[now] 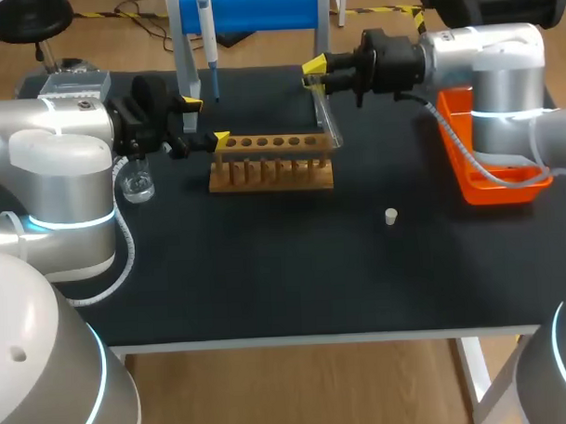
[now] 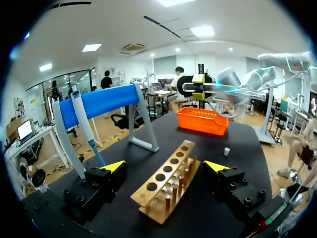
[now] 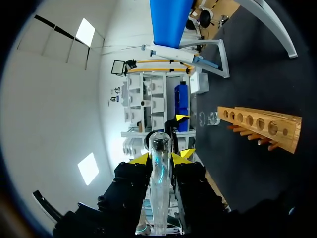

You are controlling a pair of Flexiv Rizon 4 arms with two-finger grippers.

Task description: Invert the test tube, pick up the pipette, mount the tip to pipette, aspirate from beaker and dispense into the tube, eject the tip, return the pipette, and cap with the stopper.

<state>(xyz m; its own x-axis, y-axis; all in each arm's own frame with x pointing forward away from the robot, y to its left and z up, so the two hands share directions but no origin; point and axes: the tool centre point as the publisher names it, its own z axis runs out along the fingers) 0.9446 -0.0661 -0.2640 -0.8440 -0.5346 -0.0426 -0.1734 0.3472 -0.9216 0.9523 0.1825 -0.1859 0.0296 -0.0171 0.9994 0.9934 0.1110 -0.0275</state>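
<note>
The right tool (image 1: 313,73), upper centre of the frame, is clamped on the test tube (image 1: 327,113), a clear glass cylinder. Its long axis slants down-right toward the right end of the wooden rack (image 1: 272,173), a block with one row of round holes. The left tool (image 1: 205,122), centre left, stands open and empty beside the rack's left end. The small white stopper (image 1: 391,216) lies on the black bench (image 1: 267,278).

Bright, even overhead lighting, soft faint shadows, little glare
</note>
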